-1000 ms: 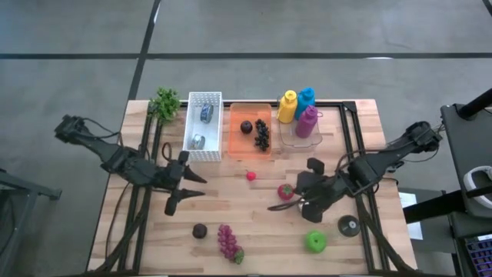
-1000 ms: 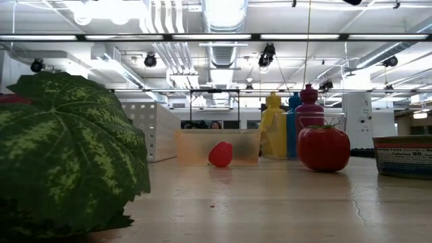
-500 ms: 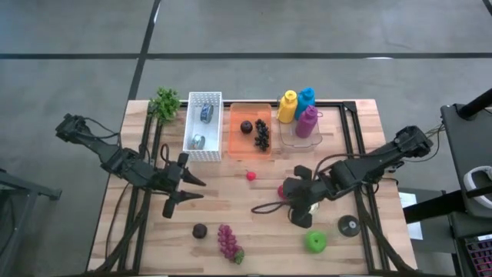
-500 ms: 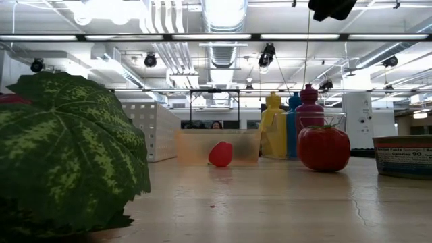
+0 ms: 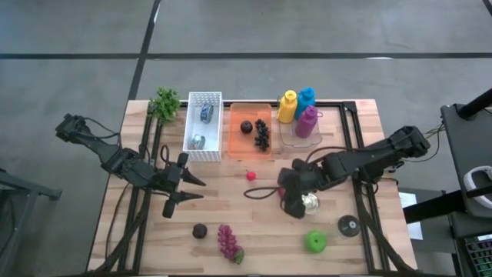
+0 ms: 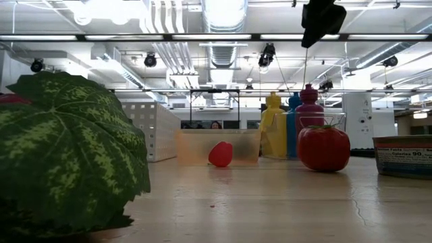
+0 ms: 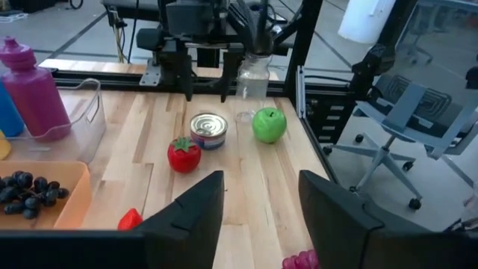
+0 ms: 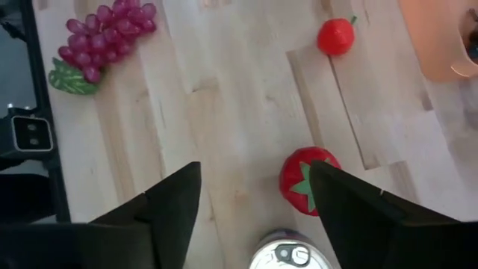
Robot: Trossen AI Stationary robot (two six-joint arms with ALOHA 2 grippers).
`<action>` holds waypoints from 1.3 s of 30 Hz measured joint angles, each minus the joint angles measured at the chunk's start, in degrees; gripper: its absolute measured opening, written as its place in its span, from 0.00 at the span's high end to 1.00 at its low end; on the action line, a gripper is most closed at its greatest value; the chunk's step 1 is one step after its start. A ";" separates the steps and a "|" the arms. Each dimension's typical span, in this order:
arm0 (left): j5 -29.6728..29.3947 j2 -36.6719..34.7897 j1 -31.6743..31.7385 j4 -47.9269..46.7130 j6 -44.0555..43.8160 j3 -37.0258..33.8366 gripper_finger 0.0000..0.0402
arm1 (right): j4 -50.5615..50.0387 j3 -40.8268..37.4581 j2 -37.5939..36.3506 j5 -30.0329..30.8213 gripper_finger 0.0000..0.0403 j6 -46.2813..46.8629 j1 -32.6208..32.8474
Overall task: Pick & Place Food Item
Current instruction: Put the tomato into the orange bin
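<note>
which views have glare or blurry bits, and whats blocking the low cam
Low view: a big green leaf fills the left side, close and soft, and the ceiling lights blow out white. High view: even light, faint shadows on the table. Left wrist view: its own dark fingers are blurred. Right wrist view: the tomato is sharp, the fingers soft.
</note>
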 joint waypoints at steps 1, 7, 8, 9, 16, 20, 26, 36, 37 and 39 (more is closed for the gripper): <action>0.00 0.02 0.01 0.01 0.01 0.00 0.55 | -0.08 -0.03 -0.01 0.04 0.37 0.03 -0.16; 0.00 0.02 0.02 -0.25 0.00 0.00 0.52 | 0.00 -0.22 0.43 0.02 0.28 -0.68 -0.26; 0.00 0.00 0.02 -0.36 0.00 0.00 0.52 | -0.03 -0.32 0.69 0.00 0.27 -0.65 -0.21; 0.00 0.01 0.02 -0.37 -0.01 0.00 0.52 | -0.04 -0.39 0.81 -0.02 0.26 -0.64 -0.22; 0.00 0.00 0.04 -0.50 -0.17 0.00 0.49 | -1.26 -0.36 2.15 -0.47 0.17 -0.64 -0.24; 0.00 0.00 0.04 -1.06 -0.17 0.00 0.48 | -1.21 -0.38 3.07 -0.47 0.14 -0.64 -0.27; 0.00 0.00 0.04 -1.27 -0.17 0.00 0.46 | -1.10 -0.41 4.15 -0.45 0.11 -0.86 -0.27; 0.02 0.00 0.04 -1.31 -0.17 0.00 0.48 | -1.46 -0.54 6.38 0.05 0.11 -3.09 -0.88; 0.00 0.00 0.04 -1.31 -0.17 0.00 0.49 | -1.49 -0.62 6.38 0.07 0.11 -3.20 -0.97; 0.02 0.00 0.04 -1.31 -0.17 0.00 0.50 | -1.23 -0.62 6.76 0.09 0.11 -3.18 -1.18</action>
